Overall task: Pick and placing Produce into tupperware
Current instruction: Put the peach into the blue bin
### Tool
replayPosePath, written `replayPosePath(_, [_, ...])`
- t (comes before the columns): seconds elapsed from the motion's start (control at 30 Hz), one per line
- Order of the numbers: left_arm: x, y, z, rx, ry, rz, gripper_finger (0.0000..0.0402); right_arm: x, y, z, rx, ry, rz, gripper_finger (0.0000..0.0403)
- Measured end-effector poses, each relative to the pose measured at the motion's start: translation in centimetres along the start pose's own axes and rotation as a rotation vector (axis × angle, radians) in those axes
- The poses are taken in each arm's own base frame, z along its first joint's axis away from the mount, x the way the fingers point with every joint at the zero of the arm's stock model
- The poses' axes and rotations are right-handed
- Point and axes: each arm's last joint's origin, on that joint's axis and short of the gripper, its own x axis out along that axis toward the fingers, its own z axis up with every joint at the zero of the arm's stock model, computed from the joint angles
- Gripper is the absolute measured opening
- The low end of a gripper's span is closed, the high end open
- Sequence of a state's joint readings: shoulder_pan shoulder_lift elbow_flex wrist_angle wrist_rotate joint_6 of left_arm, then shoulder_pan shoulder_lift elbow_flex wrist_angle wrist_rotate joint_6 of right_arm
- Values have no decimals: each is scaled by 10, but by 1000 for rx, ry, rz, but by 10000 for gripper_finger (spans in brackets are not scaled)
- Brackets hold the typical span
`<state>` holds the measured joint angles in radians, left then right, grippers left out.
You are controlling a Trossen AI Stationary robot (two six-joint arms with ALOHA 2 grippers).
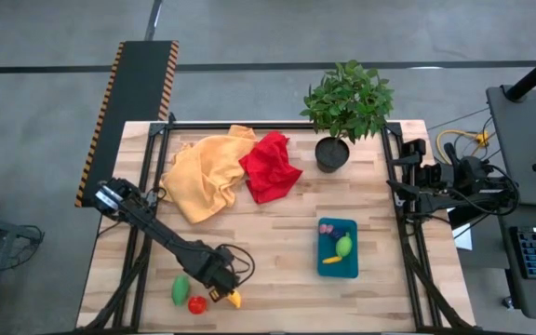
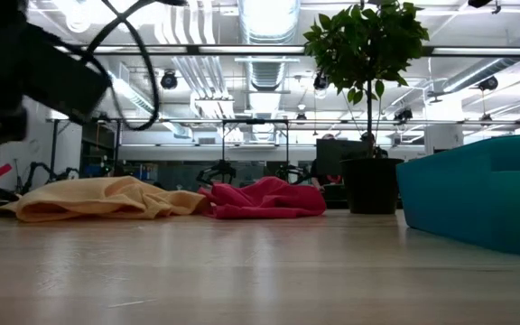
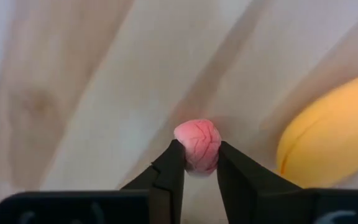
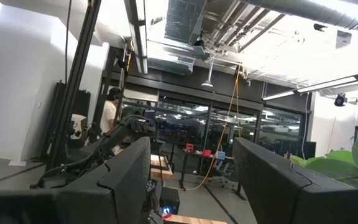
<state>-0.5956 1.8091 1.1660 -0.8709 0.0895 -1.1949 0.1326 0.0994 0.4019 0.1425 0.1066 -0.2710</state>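
I see my left gripper (image 3: 199, 163) down at the near edge of the wooden table (image 1: 277, 242), its two dark fingers (image 3: 169, 171) pinched on a small pink bit (image 3: 197, 144) that rests on the wood. Just beside it lies the yellow banana (image 3: 328, 134). From above, the left arm reaches in from the table's left side, and the gripper sits over the banana, with a red tomato (image 1: 196, 303) and a green piece (image 1: 180, 288) just to its left.

The teal tupperware (image 1: 337, 266) lies well apart, on the right half of the table. In it I see a green piece (image 1: 343, 246), a yellow-orange piece (image 1: 332, 260) and something small and purplish (image 1: 327, 228) at its far end.

My right gripper (image 4: 191, 180) waits off the table's right edge, its fingers partly open and pointing out into the room, where a person (image 4: 109, 112) stands far off.

At the far side of the table lie an orange-yellow cloth (image 1: 206, 177) and a red cloth (image 1: 270, 166), touching, with a potted plant (image 1: 346, 107) to their right.
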Motion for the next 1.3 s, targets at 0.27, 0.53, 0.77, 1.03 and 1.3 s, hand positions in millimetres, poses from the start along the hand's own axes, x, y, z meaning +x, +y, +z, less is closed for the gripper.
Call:
replayPosePath(0.27, [-4,2,21,114,-106,-38,59,0,0,0,1,-3,-1,224])
replayPosePath(0.53, [-10,3,58,265,-316,-93,59,0,0,0,1,-3,-1,224])
replayPosePath(0.77, [-22,6,94,398,-503,-141,59,0,0,0,1,-3,-1,224])
replayPosePath(1.03, [-48,4,132,559,-757,-213,59,0,0,0,9,-3,-1,224])
replayPosePath(1.3, [-72,4,158,676,-993,-330,59,0,0,0,8,-3,-1,224])
